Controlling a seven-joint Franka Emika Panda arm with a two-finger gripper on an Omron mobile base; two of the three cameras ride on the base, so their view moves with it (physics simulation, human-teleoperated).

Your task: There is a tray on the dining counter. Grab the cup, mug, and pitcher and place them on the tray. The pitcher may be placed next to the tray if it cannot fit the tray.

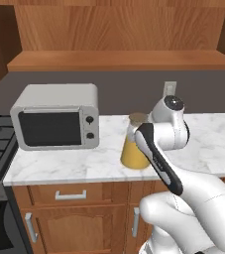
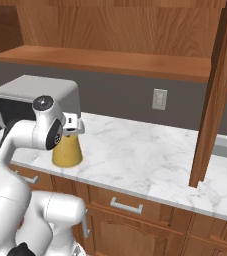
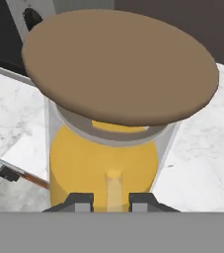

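While I'm watching the hand view, the pincer (image 3: 111, 200) is sitting narrow, its two dark tips flanking a slim glass rib low on the pitcher (image 3: 106, 158), so I'm reading it as closed on that rib, though I can't quite confirm contact. The round brown lid (image 3: 119, 64) is looming large across the top of that frame, with orange liquid below it. In the left base view, the pitcher (image 1: 134, 149) is standing upright at frame centre on the marble desk (image 1: 64, 166), right of the microwave (image 1: 57, 121), with the arm's wrist crossing in front. From the right base view, it's at centre left, half hidden behind the wrist. I'm judging this as the pitcher step, grip stage. Next I'm expecting a straight lift, keeping it upright, then a drive to the dining counter's tray.
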